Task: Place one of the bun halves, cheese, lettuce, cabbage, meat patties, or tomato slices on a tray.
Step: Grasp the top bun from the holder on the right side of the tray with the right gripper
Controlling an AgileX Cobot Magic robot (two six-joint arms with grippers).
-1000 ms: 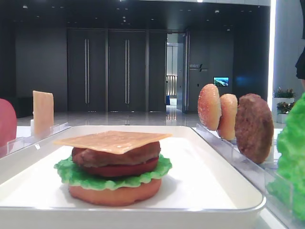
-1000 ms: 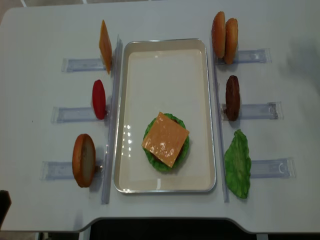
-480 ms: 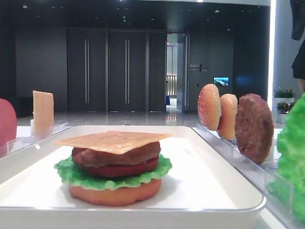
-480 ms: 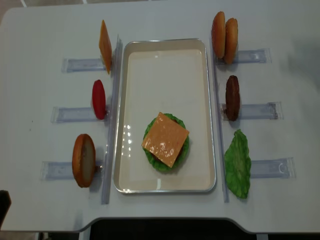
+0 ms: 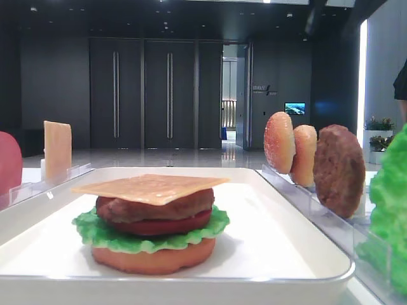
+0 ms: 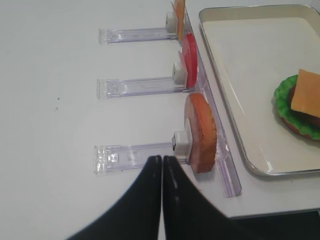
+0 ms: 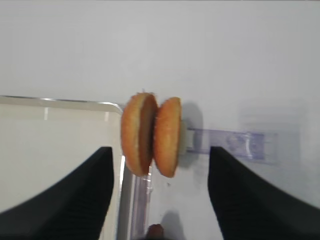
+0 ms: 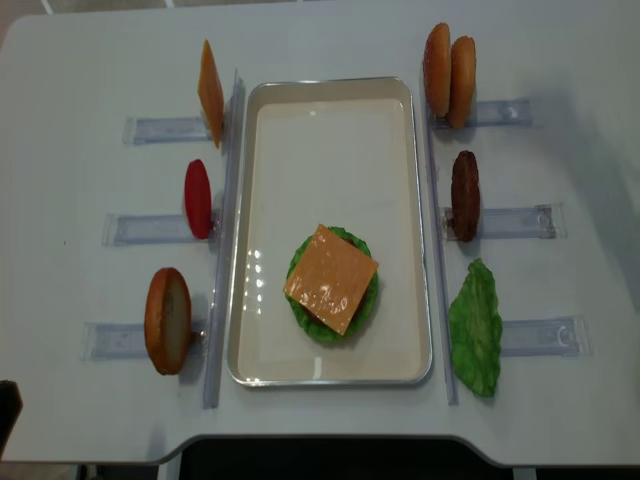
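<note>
My right gripper (image 7: 160, 200) hangs partly open above two buns (image 7: 152, 135) standing on edge; the tray (image 7: 60, 102) lies left. My left gripper (image 6: 161, 165) is closed.

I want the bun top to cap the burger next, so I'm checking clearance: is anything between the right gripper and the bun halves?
Nothing visible. In the wrist view the right gripper is open, its fingers still well away from the two bun halves upright in their clear rack beside the tray, with only bare table between.
</note>
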